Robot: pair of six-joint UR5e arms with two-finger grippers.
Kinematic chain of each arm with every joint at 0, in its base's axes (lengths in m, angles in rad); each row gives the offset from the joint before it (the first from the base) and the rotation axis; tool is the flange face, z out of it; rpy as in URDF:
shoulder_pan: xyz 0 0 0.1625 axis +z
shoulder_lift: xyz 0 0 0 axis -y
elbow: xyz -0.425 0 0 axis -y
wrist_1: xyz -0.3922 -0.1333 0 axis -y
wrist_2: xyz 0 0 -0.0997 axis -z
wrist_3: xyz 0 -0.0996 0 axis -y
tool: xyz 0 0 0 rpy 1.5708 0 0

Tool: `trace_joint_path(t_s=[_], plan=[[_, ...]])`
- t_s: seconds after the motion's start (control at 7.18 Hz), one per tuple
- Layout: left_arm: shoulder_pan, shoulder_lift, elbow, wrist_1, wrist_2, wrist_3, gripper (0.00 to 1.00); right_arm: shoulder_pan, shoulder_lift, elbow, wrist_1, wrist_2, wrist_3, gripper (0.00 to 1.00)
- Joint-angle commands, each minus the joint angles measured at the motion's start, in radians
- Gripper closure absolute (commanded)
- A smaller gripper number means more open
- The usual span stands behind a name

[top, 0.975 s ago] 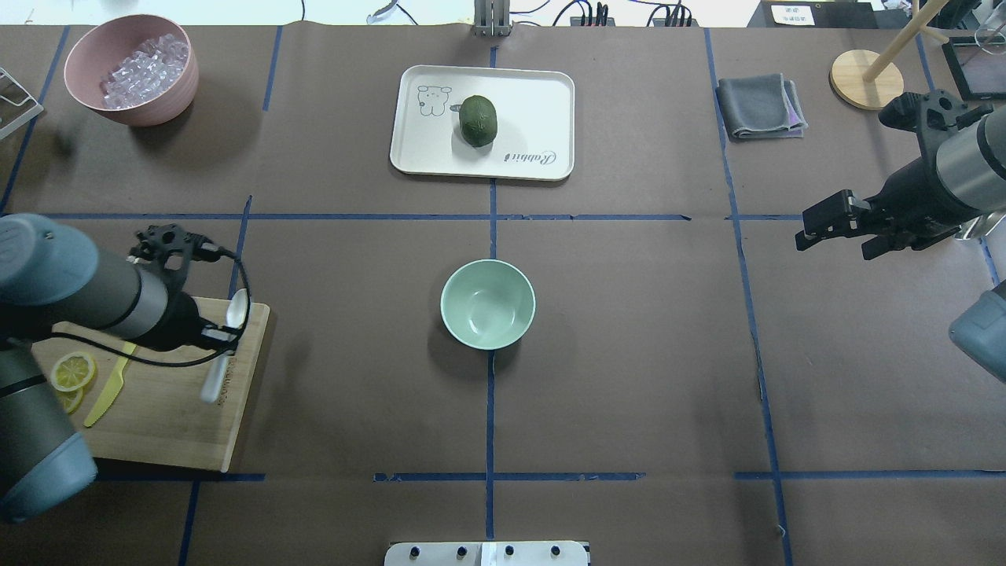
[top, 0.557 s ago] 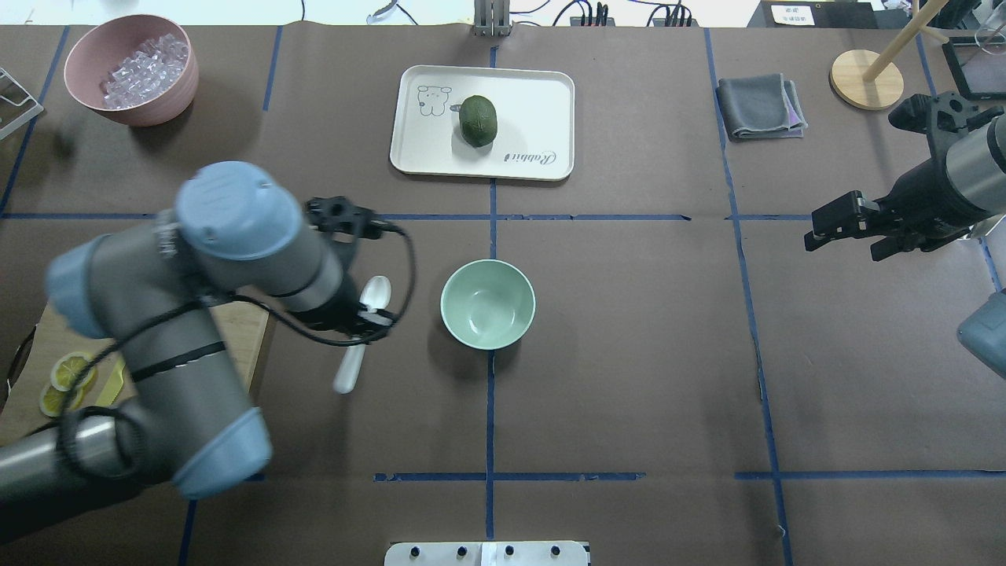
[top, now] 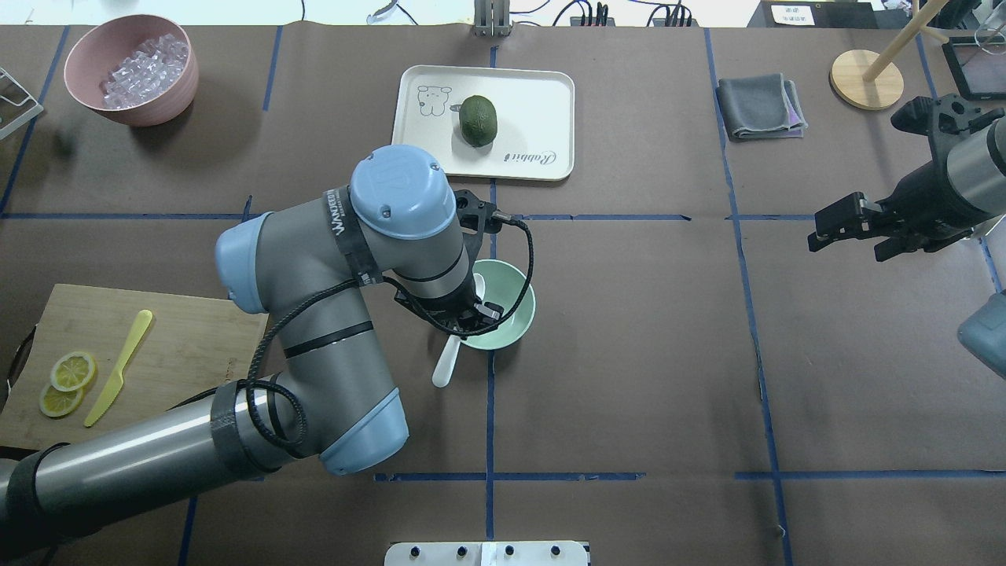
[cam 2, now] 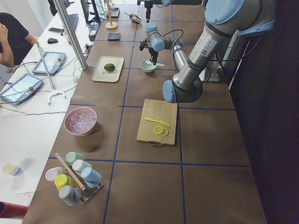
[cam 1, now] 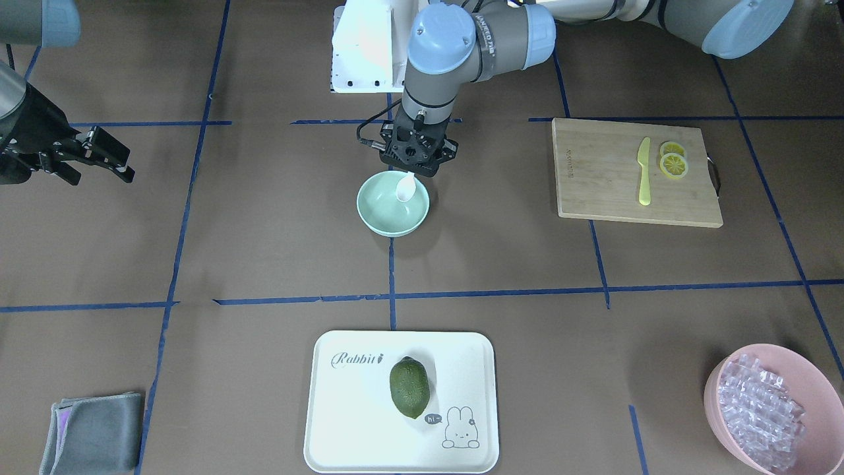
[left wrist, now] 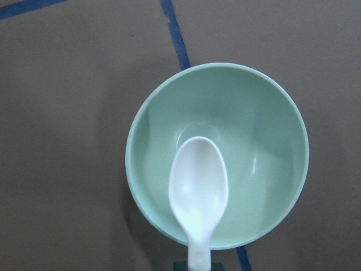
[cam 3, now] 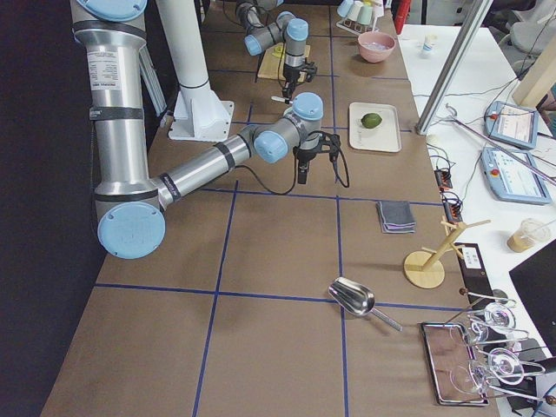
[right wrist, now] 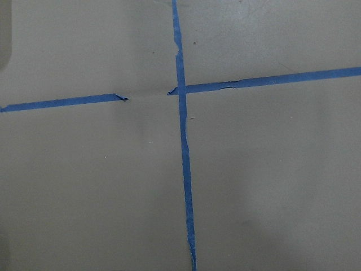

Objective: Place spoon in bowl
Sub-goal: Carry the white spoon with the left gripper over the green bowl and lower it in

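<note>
The pale mint-green bowl point(top: 516, 303) stands at the table's middle, also in the front view point(cam 1: 379, 218) and the left wrist view point(left wrist: 276, 118). My left gripper point(top: 474, 313) is shut on the white spoon point(top: 446, 365) and holds it over the bowl. The scoop point(cam 1: 405, 189) hangs above the bowl's inside, and the handle sticks out past the near rim. In the left wrist view the spoon point(left wrist: 198, 189) is centred over the bowl. My right gripper point(top: 835, 226) is open and empty, far to the right.
A white tray point(top: 542, 94) with a green fruit point(top: 478, 120) lies behind the bowl. A cutting board point(top: 181, 354) with a yellow-green knife point(top: 118, 368) and lemon slices sits at the left. A pink bowl point(top: 130, 67), grey cloth point(top: 758, 106) and wooden stand point(top: 864, 79) are at the back.
My left arm has carried the spoon from over the cutting board rightward to above the mint bowl. The right arm has barely moved.
</note>
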Motion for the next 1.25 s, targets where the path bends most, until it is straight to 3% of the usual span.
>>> trace_joint_path(t_s=[0.0, 0.7, 0.84, 0.98, 1.11], plan=[[0.001, -0.063, 0.085, -0.006, 0.000, 0.001, 0.95, 0.000, -0.001, -0.002, 0.001, -0.001, 0.001, 0.01], [0.003, -0.071, 0.104, -0.007, 0.004, 0.001, 0.68, -0.002, -0.002, -0.012, 0.002, -0.001, 0.000, 0.01], [0.001, -0.074, 0.106, -0.007, 0.004, 0.001, 0.56, -0.002, -0.001, -0.013, 0.002, 0.000, 0.001, 0.01], [0.001, -0.074, 0.106, -0.012, 0.005, 0.001, 0.36, -0.003, -0.002, -0.013, 0.002, 0.000, 0.001, 0.01], [-0.006, -0.074, 0.103, -0.025, 0.007, 0.001, 0.34, -0.002, -0.001, -0.015, 0.002, 0.000, 0.000, 0.01]])
